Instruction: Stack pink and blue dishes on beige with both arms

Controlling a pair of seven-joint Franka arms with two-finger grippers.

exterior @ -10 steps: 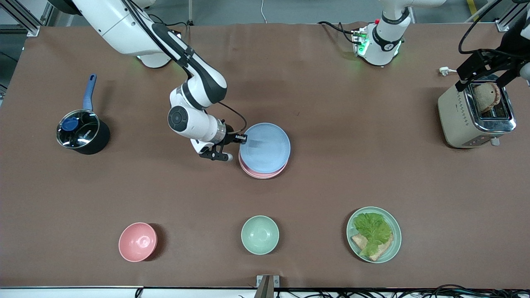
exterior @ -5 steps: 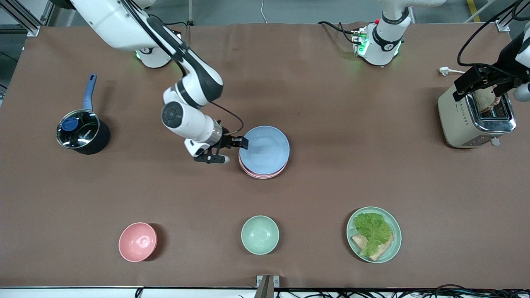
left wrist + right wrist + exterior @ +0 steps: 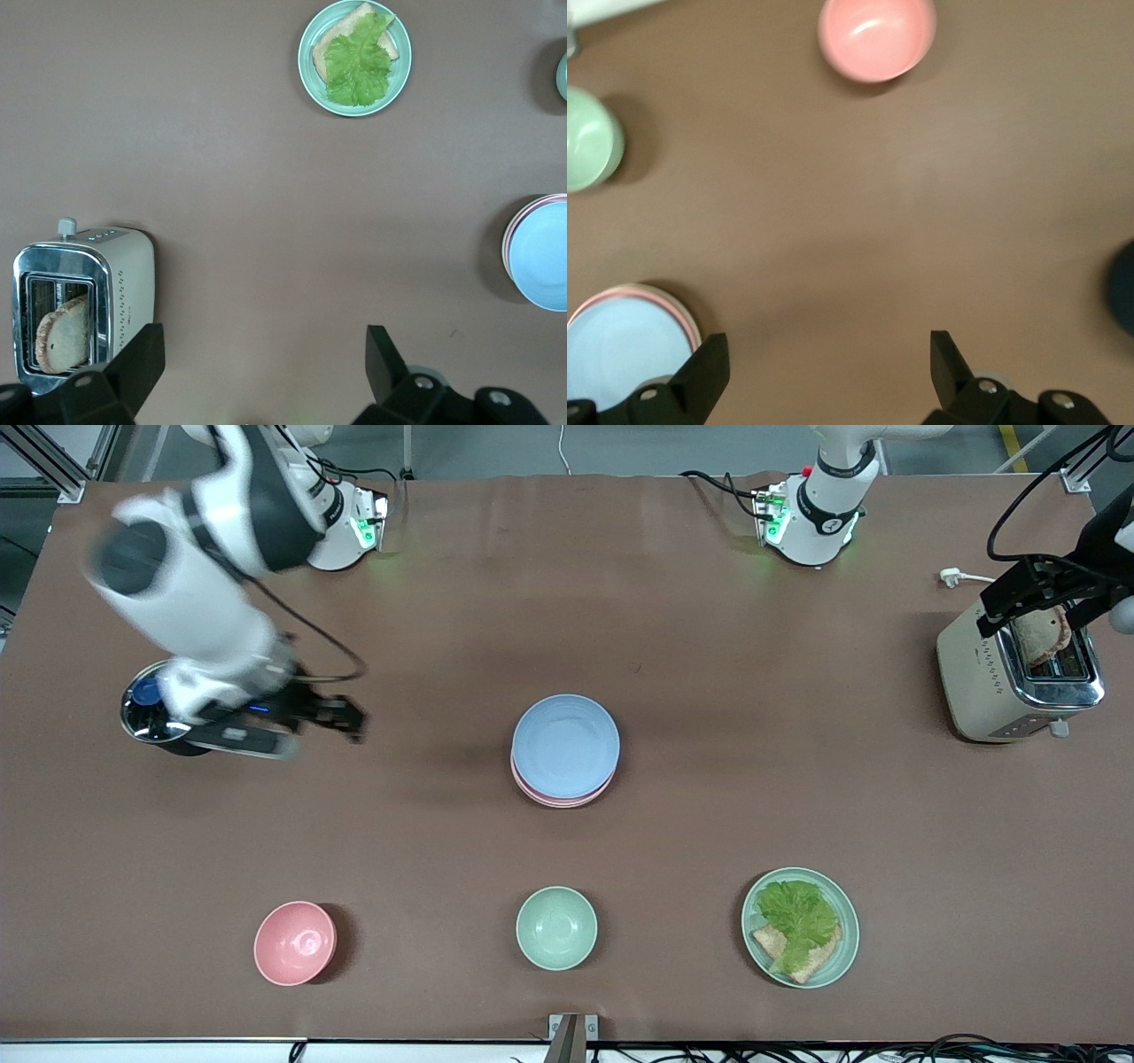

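Right end effector (image 3: 341, 717) open, empty, beside black saucepan (image 3: 177, 717); left end effector (image 3: 1032, 593) open, empty, over toaster (image 3: 1019, 682). Light blue matte plate (image 3: 565, 744) topped pale pink plate (image 3: 558, 795).

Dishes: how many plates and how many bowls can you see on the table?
Plates: 4 (blue plate, pink plate, beige plate, green plate)
Bowls: 2 (pink bowl, mint-green bowl)
Total: 6

I see bare brown table (image 3: 753, 691) all round the stacked round matte plates (image 3: 565, 748) | glossy cream-and-chrome toaster (image 3: 1019, 682) crowds left arm's end.
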